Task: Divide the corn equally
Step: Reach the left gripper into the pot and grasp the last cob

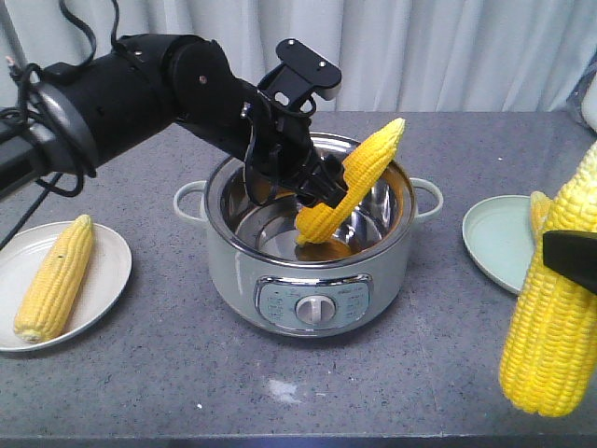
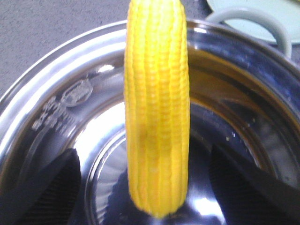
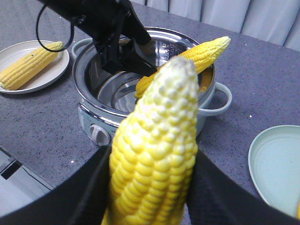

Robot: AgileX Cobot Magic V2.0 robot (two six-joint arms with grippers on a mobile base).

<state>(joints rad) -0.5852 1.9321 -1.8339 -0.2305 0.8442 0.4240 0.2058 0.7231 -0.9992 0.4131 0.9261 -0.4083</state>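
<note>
Left pincer (image 1: 312,191) is open around a tilted cob (image 1: 359,173) in the pot (image 1: 224,238); right pincer (image 3: 152,180) clamps an upright cob (image 1: 555,327).

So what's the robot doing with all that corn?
It's sharing them out. The left pincer is open around a tilted cob dipping into the pot; the right pincer holds an upright cob near the green plate. A third cob lies on the white plate, and a fourth cob seems to sit on the green plate.

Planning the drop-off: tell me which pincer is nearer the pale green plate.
Right. The right pincer holds a cob close by the plate; the left pincer is open around another cob in the pot.
</note>
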